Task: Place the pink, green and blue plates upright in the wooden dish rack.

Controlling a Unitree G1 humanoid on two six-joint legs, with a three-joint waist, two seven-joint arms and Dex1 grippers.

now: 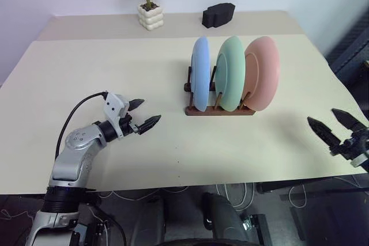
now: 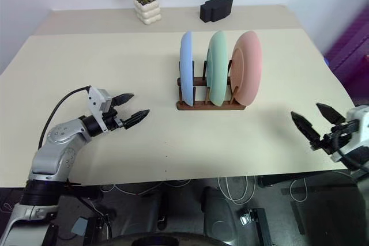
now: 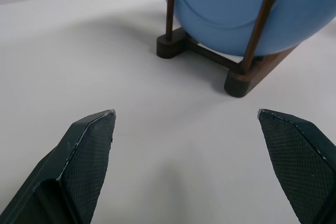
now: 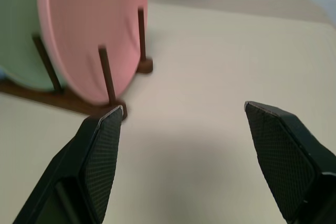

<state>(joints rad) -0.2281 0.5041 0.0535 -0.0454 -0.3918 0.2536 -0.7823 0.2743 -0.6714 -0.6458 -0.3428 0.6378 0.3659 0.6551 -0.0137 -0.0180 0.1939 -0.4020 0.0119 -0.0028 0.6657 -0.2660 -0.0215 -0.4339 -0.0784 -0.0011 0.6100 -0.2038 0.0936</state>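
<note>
Left eye view shows you blue plate (image 1: 200,73), green plate (image 1: 230,73) and pink plate (image 1: 262,73) upright in the wooden dish rack (image 1: 219,109), faces sideways; left gripper (image 1: 142,114) and right gripper (image 1: 332,124) spread, empty.

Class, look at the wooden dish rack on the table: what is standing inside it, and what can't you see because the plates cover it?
Inside the wooden dish rack stand three upright plates: the blue plate, the green plate and the pink plate. They hide most of its pegs and rails.

Blue plate (image 2: 186,68), green plate (image 2: 217,67) and pink plate (image 2: 246,67) stand upright in the rack (image 2: 210,105) (left to right); both claws, left (image 2: 130,109) and right (image 2: 319,120), gape empty.
</note>
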